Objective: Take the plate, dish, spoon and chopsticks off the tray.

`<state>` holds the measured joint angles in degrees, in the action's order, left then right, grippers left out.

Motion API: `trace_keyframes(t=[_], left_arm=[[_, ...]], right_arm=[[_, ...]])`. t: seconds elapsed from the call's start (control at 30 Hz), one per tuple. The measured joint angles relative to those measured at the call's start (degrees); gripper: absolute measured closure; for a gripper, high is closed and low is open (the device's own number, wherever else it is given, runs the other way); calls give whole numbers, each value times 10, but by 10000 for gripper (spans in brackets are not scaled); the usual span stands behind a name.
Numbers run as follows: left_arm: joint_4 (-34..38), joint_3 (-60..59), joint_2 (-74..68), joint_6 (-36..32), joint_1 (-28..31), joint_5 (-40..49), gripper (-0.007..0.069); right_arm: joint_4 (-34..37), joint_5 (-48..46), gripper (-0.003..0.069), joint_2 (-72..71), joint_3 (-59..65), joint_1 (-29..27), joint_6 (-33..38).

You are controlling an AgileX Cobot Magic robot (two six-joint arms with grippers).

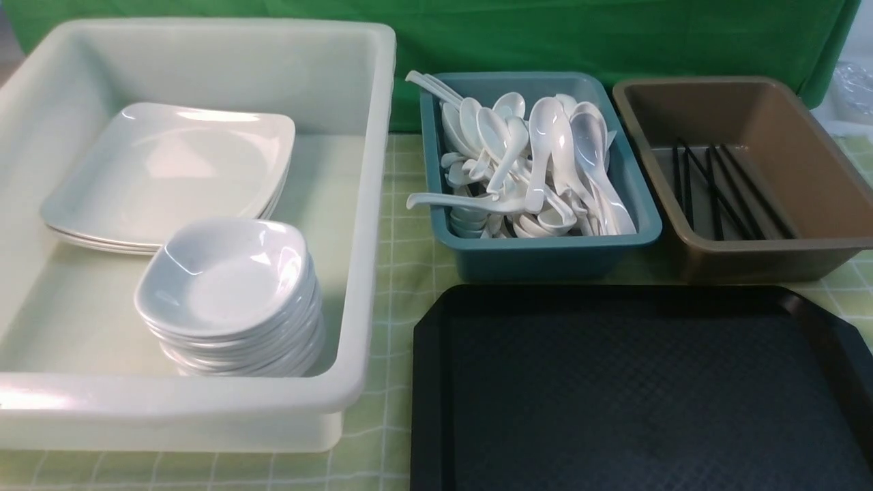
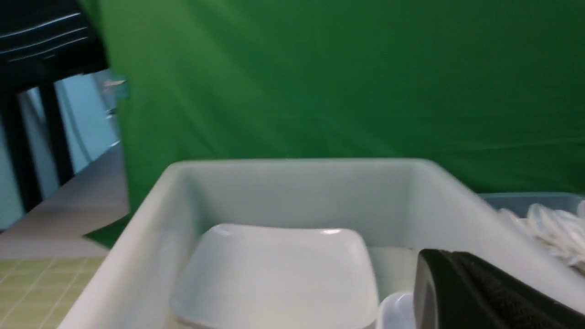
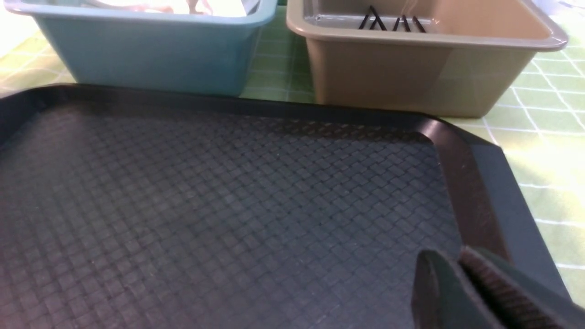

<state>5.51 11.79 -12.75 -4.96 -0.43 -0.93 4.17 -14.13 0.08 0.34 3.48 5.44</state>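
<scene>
The black tray (image 1: 614, 382) lies bare at the front right, with nothing on its diamond-pattern surface (image 3: 228, 205). A large white square plate (image 1: 164, 170) tops a short stack in the white bin. In front of it a small white dish (image 1: 225, 273) tops a taller stack. White spoons (image 1: 539, 157) fill the teal bin, and black chopsticks (image 1: 716, 184) lie in the brown bin. Neither arm shows in the front view. My left gripper (image 2: 441, 255) is shut and empty, hovering near the white bin. My right gripper (image 3: 450, 256) hangs over the tray's right side, fingers a narrow gap apart, holding nothing.
The big white bin (image 1: 368, 204) fills the left half of the table. The teal bin (image 1: 545, 259) and brown bin (image 1: 771, 259) stand side by side just behind the tray. A green checked cloth (image 1: 402, 273) covers the table, and a green backdrop (image 1: 545, 34) hangs behind.
</scene>
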Motion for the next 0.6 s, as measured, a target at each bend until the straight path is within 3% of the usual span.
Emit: trace_keyframes(t=[0.2, 0.37, 0.6], left_arm=[[5, -109, 111, 9, 60, 39, 615], [17, -122, 128, 10, 67, 131, 615], [21, -122, 128, 11, 67, 139, 615]], right_arm=[[0, 0, 548, 0, 0, 0, 0], [0, 0, 533, 0, 0, 0, 0], [0, 0, 512, 0, 0, 0, 0]])
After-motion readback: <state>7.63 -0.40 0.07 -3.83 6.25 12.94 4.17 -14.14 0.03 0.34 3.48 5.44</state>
